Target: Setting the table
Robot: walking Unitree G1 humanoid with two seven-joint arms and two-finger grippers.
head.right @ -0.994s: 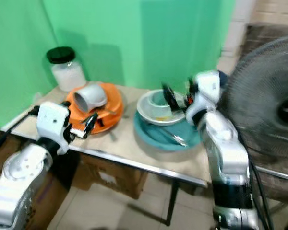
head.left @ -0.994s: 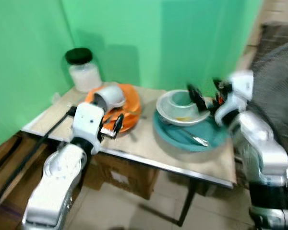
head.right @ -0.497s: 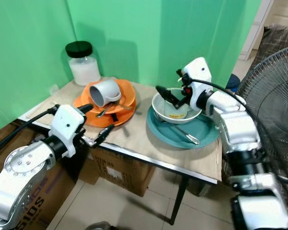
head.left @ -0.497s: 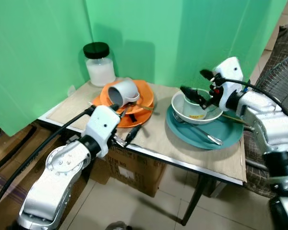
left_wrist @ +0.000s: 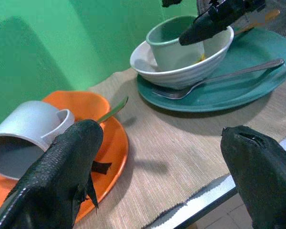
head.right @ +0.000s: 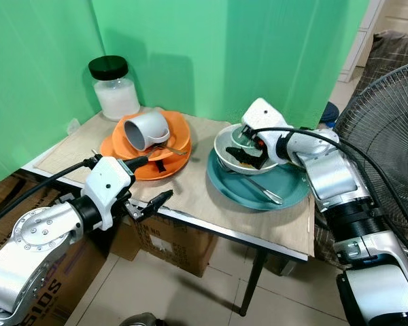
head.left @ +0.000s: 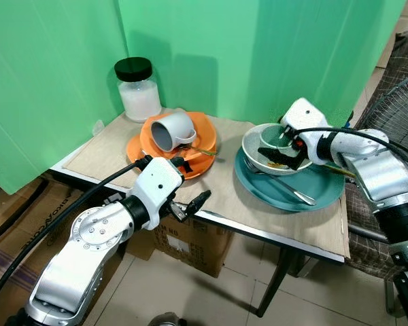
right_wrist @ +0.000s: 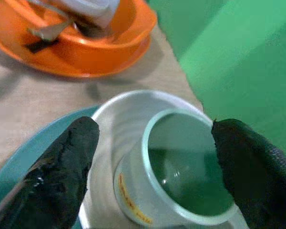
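A teal plate (head.left: 321, 185) at the table's right carries a white bowl (head.left: 257, 155) and a fork (head.left: 294, 195). A pale green cup (right_wrist: 181, 167) stands inside the bowl. My right gripper (head.left: 286, 145) is open over the bowl, its fingers (right_wrist: 66, 171) either side of the cup. On the left, an orange plate (head.left: 198, 151) holds a grey mug (head.left: 171, 129) lying on its side and a spoon. My left gripper (head.right: 149, 180) is open at the table's front edge, just in front of the orange plate, with nothing between its fingers (left_wrist: 62, 171).
A glass jar (head.left: 137, 88) with a black lid stands at the back left corner. Green cloth hangs behind the table. A floor fan (head.left: 394, 102) stands close on the right. Cardboard boxes (head.left: 190, 244) sit under the table.
My right gripper has come down from above the bowl and now straddles the green cup. The left gripper has shifted a little right along the front edge. The camera has steadied.
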